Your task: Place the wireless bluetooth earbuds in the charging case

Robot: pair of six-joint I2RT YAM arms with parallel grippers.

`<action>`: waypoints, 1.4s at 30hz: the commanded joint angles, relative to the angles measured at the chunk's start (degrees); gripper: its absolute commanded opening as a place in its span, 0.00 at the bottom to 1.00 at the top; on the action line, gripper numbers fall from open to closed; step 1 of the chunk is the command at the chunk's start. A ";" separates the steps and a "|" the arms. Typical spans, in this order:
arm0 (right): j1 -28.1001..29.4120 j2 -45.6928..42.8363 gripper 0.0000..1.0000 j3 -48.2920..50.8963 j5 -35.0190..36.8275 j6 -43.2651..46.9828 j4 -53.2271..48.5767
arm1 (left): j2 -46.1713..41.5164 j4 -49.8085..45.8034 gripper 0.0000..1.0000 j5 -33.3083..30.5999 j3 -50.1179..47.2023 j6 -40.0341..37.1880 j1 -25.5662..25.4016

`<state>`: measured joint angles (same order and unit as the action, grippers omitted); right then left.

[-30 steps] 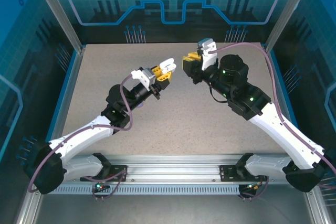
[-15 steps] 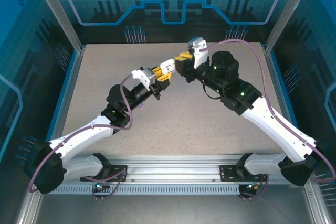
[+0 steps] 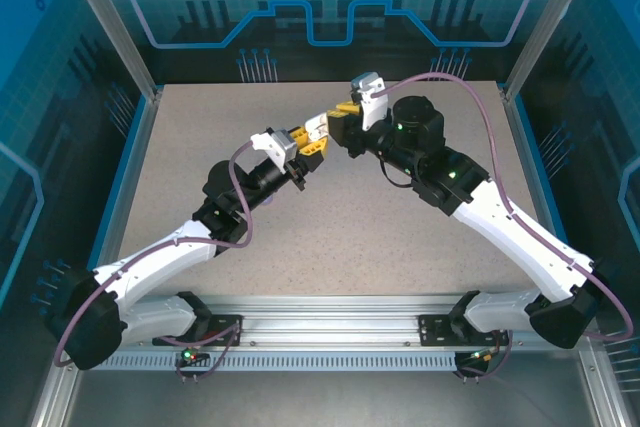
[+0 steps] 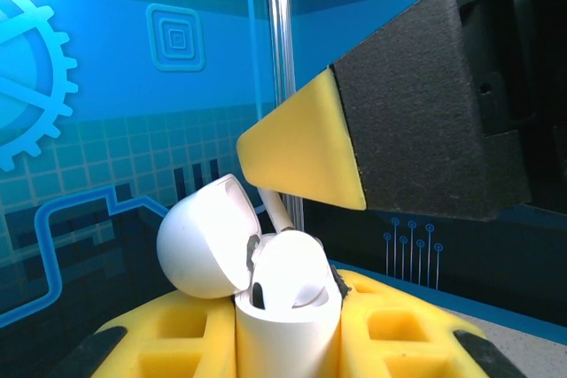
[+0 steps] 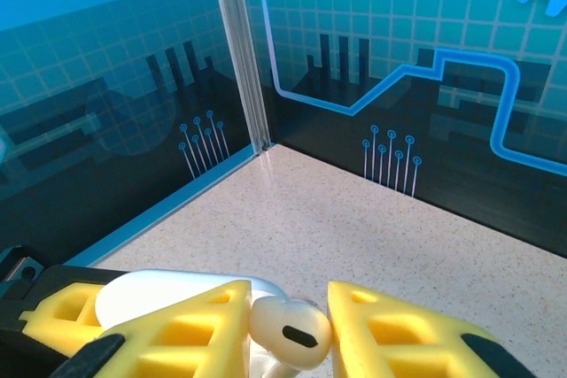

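While both arms are raised over the tabletop, toward its far edge and about midway between its left and right edges, the two grippers are set tip to tip. The left gripper is clamped on the white charging case, which is held upright between its jaws with the lid hinged open and thrown back to one side. The right gripper is closed on a white earbud, pinched by its head, so the bud is carried in the air and not on the tabletop. In the left wrist view the right fingertip is seen just above the case mouth, and a thin white stem runs from it down toward the opening. The bud's long axis is therefore judged to lie nearly in line with the socket, slightly tilted. A rounded white form is seen at the mouth, but whether it is a second bud cannot be told. A short push along the stem's axis by the right arm is judged to be what the insertion calls for.
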<state>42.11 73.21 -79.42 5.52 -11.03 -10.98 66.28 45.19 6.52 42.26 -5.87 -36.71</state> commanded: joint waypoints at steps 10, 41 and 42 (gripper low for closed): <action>0.74 -0.22 0.26 -0.83 -1.78 2.02 0.49 | -0.85 0.86 0.00 0.51 1.38 0.86 -0.47; 2.31 -1.34 0.22 1.39 4.79 9.25 0.40 | -1.10 0.53 0.00 0.77 2.10 1.39 -0.56; 2.32 -1.26 0.22 1.39 4.77 9.55 0.11 | -1.15 0.51 0.00 0.71 2.11 1.39 -0.49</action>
<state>45.04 71.35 -76.14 10.26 -1.85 -10.48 66.28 42.70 6.52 42.28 -5.85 -36.88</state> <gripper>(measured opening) 0.227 0.233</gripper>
